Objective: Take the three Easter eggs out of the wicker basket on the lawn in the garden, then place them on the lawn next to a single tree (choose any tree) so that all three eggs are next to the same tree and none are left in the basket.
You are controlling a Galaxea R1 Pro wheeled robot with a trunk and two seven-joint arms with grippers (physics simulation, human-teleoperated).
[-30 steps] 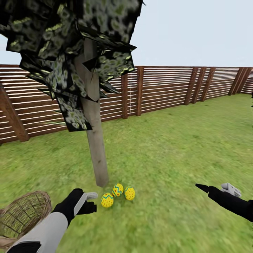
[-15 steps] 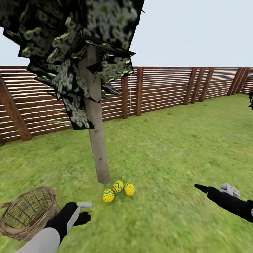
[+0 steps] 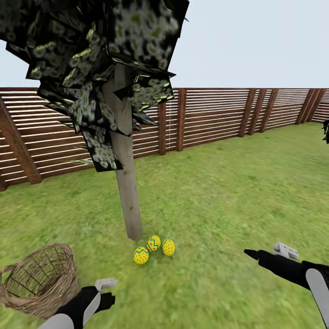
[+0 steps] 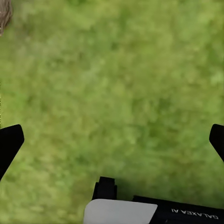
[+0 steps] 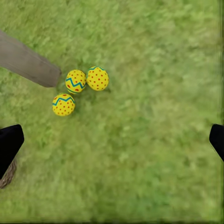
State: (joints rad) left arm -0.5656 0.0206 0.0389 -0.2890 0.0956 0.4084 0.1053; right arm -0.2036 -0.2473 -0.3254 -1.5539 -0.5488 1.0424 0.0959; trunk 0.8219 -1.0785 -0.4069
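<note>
Head view. Slim tree with a straight pale grey-brown trunk (image 3: 126, 192) and blocky dark green-and-cream speckled foliage: stands left of centre on the wide green mottled lawn (image 3: 219, 201). Three small yellow Easter eggs, lying on the grass just right of the trunk's foot: one egg with a blue zigzag band and red dots (image 3: 140, 255), nearest and leftmost; a second zigzag-banded egg (image 3: 154, 243), closest to the trunk; one red-dotted egg (image 3: 168, 246) just beside it on the right. Brown woven round wicker basket (image 3: 39, 285): sits on the grass at near left, well apart from the eggs, tilted; no egg visible inside. Brown horizontal-slat wooden fence (image 3: 214, 114): runs across the far side of the garden. Left gripper (image 3: 106, 292): black with a pale fingertip, near left, beside the basket, over bare grass; its state cannot be judged here. Right gripper (image 3: 269, 252): near right, over bare grass, fingers apart, holding nothing.

Left wrist view. Black fingertips (image 4: 9, 142) at opposite edges of the frame, spread wide, nothing between them; lawn (image 4: 116, 84) beneath.

Right wrist view. Black fingertips (image 5: 9, 140) likewise spread wide and empty. The three eggs lie beyond: zigzag egg (image 5: 63, 104), zigzag egg (image 5: 75, 80) and dotted egg (image 5: 97, 78), the last two touching, next to the trunk's foot (image 5: 28, 63). A sliver of the basket (image 5: 5, 173) shows at the frame's edge.
</note>
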